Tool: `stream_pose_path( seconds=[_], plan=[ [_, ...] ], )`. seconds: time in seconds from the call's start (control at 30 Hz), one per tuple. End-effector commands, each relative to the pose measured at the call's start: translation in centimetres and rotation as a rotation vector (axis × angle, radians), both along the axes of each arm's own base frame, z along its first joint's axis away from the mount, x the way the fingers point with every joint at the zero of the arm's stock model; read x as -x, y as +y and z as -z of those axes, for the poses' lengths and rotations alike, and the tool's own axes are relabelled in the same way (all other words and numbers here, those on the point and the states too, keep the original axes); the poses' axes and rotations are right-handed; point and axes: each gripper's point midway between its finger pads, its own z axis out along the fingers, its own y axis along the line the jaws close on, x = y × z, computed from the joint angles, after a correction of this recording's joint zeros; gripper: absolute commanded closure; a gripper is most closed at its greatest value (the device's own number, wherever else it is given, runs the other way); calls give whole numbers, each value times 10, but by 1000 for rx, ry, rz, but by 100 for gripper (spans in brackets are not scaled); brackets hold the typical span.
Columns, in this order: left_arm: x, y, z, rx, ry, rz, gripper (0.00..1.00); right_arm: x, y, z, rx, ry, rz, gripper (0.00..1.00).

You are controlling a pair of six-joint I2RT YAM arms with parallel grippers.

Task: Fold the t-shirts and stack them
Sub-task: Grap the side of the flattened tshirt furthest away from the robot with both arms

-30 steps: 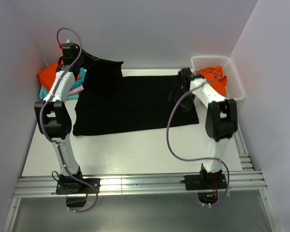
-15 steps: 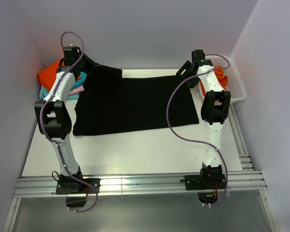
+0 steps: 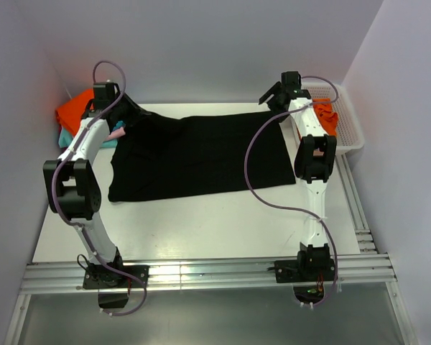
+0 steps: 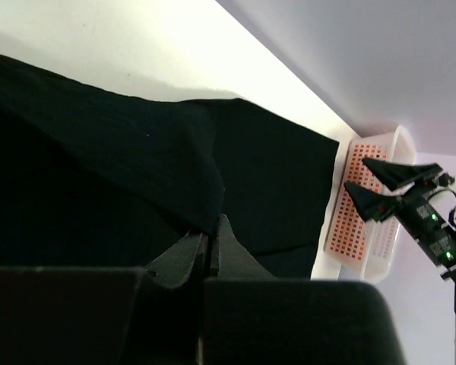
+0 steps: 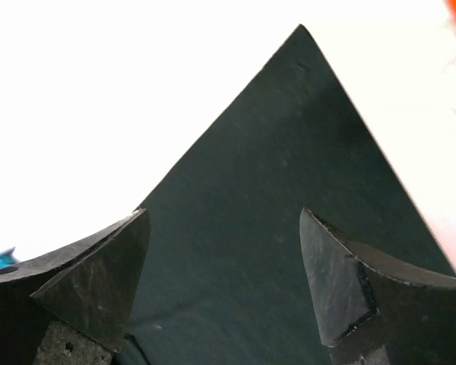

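Observation:
A large black t-shirt [image 3: 201, 154] lies spread on the white table. My left gripper [image 3: 133, 113] is at its far left corner, shut on a fold of the black cloth [image 4: 190, 175], and its fingertips [image 4: 226, 237] pinch the fold's edge. My right gripper [image 3: 270, 96] is open and empty, just above the shirt's far right corner [image 5: 289, 190]. It also shows in the left wrist view [image 4: 384, 190]. Orange [image 3: 73, 109], teal [image 3: 65, 134] and pink [image 3: 115, 133] shirts lie piled at the far left. Another orange shirt [image 3: 325, 116] lies in the basket.
A white plastic lattice basket [image 3: 348, 129] stands at the far right against the wall, and it also shows in the left wrist view [image 4: 365, 220]. Walls close in the back and both sides. A metal rail [image 3: 201, 273] runs along the near edge.
My left gripper has come down and toward the shirt, lowering the raised black fold. My right arm has swung from over the shirt's right side to its far right corner, jaws open.

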Motion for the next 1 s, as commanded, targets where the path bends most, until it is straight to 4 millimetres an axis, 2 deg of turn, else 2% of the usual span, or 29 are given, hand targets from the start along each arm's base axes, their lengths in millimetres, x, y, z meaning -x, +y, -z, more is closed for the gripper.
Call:
stream_pose_path(
  seconds=[0.0, 0.03, 0.1, 0.13, 0.2, 0.23, 0.3, 0.33, 0.47, 0.5, 0.6, 0.83, 0.97],
  plan=[
    [14, -4, -39, -13, -102, 39, 100, -20, -8, 4, -30, -47, 81, 14],
    [18, -5, -45, -5, -113, 38, 100, -22, -7, 12, -29, -43, 85, 14],
    [23, -5, -43, -4, -104, 40, 100, -26, 3, 15, -33, -45, 84, 14],
    [26, -5, -49, -6, -112, 40, 100, -27, 5, 27, -35, -28, 86, 15],
    [31, -5, -49, -4, -106, 44, 100, -30, 12, 29, -46, -30, 99, 16],
    [34, -5, -56, -5, -122, 43, 100, -30, 13, 36, -47, -22, 103, 16],
    [39, -5, -54, -1, -120, 42, 100, -31, 20, 41, -47, -19, 103, 17],
    [42, -5, -56, -1, -123, 39, 100, -28, 24, 50, -47, 1, 100, 17],
    [46, -5, -57, -4, -115, 42, 100, -21, 33, 67, -41, 47, 93, 17],
    [48, -5, -58, -4, -118, 42, 100, -19, 35, 69, -31, 52, 82, 22],
    [52, -4, -66, -8, -131, 40, 100, -20, 40, 66, -12, 38, 67, 20],
    [59, -2, -73, -35, -142, 52, 100, -21, 28, 63, -7, 32, 81, 19],
    [65, -4, -79, -29, -161, 60, 100, -25, 20, 54, 4, 6, 115, 19]
  ],
)
